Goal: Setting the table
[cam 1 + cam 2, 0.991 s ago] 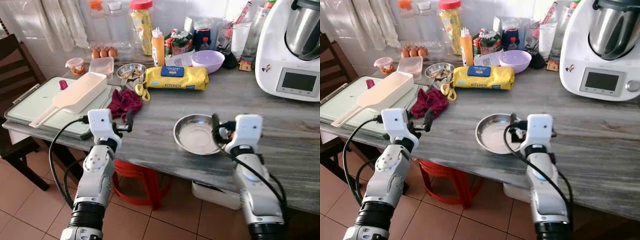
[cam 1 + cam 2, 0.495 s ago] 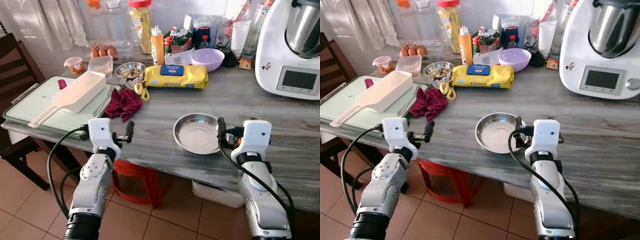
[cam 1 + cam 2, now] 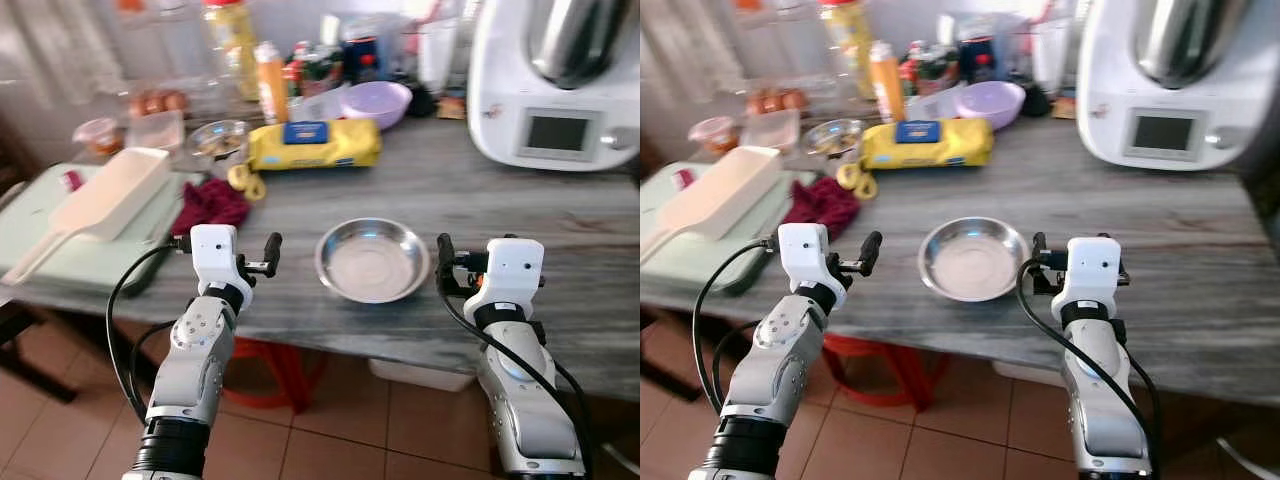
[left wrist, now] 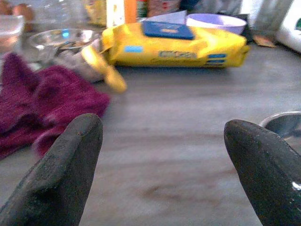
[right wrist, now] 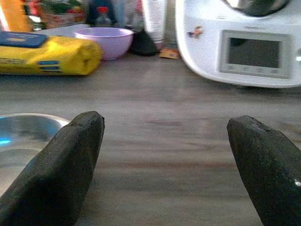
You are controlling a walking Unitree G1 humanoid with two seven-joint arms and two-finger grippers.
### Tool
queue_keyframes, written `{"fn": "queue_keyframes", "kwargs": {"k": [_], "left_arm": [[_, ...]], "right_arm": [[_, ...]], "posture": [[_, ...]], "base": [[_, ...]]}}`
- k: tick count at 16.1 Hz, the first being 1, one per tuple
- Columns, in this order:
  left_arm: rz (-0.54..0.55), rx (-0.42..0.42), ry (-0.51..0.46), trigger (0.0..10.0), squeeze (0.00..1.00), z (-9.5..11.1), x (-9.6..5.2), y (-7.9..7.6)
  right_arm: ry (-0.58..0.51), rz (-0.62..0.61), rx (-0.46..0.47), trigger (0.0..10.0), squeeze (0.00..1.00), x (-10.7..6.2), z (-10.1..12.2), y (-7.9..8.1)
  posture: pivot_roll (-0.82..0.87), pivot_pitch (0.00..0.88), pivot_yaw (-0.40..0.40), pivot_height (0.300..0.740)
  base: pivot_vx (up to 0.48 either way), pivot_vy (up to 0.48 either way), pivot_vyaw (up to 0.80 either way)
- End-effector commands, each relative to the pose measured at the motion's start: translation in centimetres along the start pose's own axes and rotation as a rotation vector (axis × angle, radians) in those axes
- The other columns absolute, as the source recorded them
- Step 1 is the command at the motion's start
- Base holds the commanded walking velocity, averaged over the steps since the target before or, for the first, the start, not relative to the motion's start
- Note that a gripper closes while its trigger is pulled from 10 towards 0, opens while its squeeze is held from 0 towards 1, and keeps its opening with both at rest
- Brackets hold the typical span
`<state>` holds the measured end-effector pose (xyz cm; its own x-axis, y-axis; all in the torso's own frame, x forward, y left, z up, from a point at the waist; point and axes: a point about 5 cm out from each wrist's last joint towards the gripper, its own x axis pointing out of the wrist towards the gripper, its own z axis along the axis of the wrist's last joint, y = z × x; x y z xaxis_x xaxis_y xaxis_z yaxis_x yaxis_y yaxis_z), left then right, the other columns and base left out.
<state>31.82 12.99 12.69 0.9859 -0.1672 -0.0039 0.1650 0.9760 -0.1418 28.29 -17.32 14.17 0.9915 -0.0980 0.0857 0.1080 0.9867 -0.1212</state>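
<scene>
A shallow steel bowl (image 3: 372, 260) sits empty on the grey wood-grain table (image 3: 560, 215), close to its front edge. My left gripper (image 3: 264, 262) hovers at the table edge to the left of the bowl, open, with nothing between its fingers (image 4: 66, 165). The bowl's rim (image 4: 282, 123) shows just past one left finger. My right gripper (image 3: 444, 272) is open too and stands just right of the bowl, a little apart from its rim. Part of the bowl (image 5: 23, 136) lies beside one right finger.
A maroon cloth (image 3: 208, 203) and a yellow packet (image 3: 313, 143) lie behind the left gripper. A green tray (image 3: 40, 235) with a cream scoop (image 3: 100, 195) is far left. A white kitchen machine (image 3: 560, 80), a purple bowl (image 3: 375, 101) and bottles stand at the back.
The whole picture has swung and blurred, so the camera moved. The right gripper has drawn back a little from the bowl's rim. The bowl has stayed where it was.
</scene>
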Motion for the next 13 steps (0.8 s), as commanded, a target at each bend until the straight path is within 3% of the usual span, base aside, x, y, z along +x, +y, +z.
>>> {"fn": "queue_keyframes", "kwargs": {"k": [1, 4, 8, 13], "left_arm": [[0.019, 0.031, -0.051, 10.0, 0.00, 1.2, 0.0, 0.4], [0.049, 0.063, -0.139, 10.0, 0.00, 2.4, -0.4, 0.5], [0.075, 0.079, -0.091, 10.0, 0.00, 1.3, -1.0, 0.7], [0.076, 0.099, -0.067, 10.0, 0.00, 0.9, -0.7, 0.1]], "right_arm": [[-0.033, 0.015, -0.011, 10.0, 0.00, 0.1, 0.7, 0.3], [-0.083, 0.046, -0.041, 10.0, 0.00, 0.0, 1.6, 0.5], [-0.090, 0.064, -0.045, 10.0, 0.00, 0.0, 1.8, 0.8], [-0.078, 0.054, -0.059, 10.0, 0.00, -0.1, 1.5, 0.4]], "posture": [[-0.10, 0.051, 0.108, 0.740], [-0.10, 0.058, 0.103, 0.740], [-0.10, 0.066, 0.096, 0.740], [-0.10, 0.067, 0.096, 0.740]], "base": [[0.000, 0.000, 0.00], [0.000, 0.000, 0.00], [0.000, 0.000, 0.00], [0.000, 0.000, 0.00]]}}
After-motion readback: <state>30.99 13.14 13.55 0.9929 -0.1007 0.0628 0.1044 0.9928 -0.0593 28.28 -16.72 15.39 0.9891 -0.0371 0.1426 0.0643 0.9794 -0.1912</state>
